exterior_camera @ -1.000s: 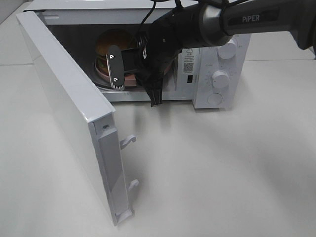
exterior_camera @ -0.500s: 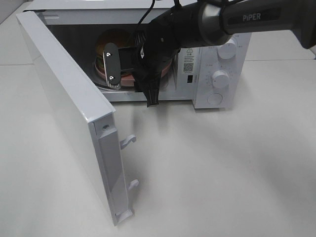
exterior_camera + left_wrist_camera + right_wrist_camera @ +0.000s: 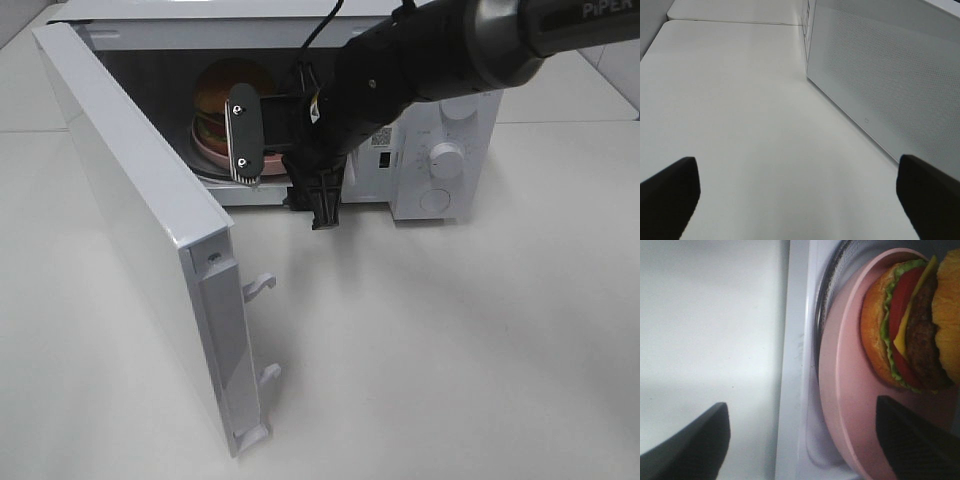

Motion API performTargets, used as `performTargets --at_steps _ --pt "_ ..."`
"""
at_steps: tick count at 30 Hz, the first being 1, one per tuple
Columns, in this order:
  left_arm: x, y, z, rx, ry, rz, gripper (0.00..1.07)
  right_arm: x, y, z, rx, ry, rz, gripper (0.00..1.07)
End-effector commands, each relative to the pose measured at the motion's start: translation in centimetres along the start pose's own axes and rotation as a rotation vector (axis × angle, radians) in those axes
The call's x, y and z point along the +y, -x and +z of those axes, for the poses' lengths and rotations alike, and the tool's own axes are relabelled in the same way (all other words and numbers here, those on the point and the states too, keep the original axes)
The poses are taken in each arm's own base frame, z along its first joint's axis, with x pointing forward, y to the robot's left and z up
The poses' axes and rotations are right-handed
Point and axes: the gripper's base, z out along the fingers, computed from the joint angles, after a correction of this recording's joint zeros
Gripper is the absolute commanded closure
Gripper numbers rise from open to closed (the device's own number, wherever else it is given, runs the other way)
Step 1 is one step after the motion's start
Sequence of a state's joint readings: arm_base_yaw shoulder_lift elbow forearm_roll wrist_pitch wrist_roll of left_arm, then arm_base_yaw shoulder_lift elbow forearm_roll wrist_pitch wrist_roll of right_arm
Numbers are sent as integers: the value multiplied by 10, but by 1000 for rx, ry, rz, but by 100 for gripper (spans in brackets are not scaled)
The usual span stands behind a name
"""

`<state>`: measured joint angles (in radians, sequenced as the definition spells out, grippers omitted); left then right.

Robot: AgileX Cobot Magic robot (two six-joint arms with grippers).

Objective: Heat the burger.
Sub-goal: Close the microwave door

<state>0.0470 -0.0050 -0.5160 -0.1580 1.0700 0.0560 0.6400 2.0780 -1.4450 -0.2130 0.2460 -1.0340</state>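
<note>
burger (image 3: pixel 224 94) sits on plate (image 3: pixel 206 149) in microwave (image 3: pixel 440 195), just far-left of r gripper (image 3: pixel 283 170). its jaws wide apart, gripping nothing. l gripper (image 3: pixel 800 195) open too, by door (image 3: pixel 130 200).

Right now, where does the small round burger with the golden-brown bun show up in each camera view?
Exterior high: burger on the pink round plate inside the open white microwave.
Left wrist: not in view; only the microwave's door shows.
Right wrist: burger on that plate, past the microwave's front sill.
Shared landmark: the microwave.
</note>
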Motion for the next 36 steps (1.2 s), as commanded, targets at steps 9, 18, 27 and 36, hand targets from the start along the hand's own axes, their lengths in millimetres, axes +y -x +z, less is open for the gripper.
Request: performTargets --at_steps 9,18,27,36 --pt "0 -1 -2 -13 -9 3 6 22 -8 -43 -44 -44 31 23" --pt "0 -1 -2 -13 -9 3 6 27 -16 -86 -66 -65 348 25" --pt "0 -1 -2 -13 -9 3 6 47 -37 -117 2 -6 583 25" --pt "0 -1 -2 -13 -9 3 6 65 -66 -161 164 52 1044 30"
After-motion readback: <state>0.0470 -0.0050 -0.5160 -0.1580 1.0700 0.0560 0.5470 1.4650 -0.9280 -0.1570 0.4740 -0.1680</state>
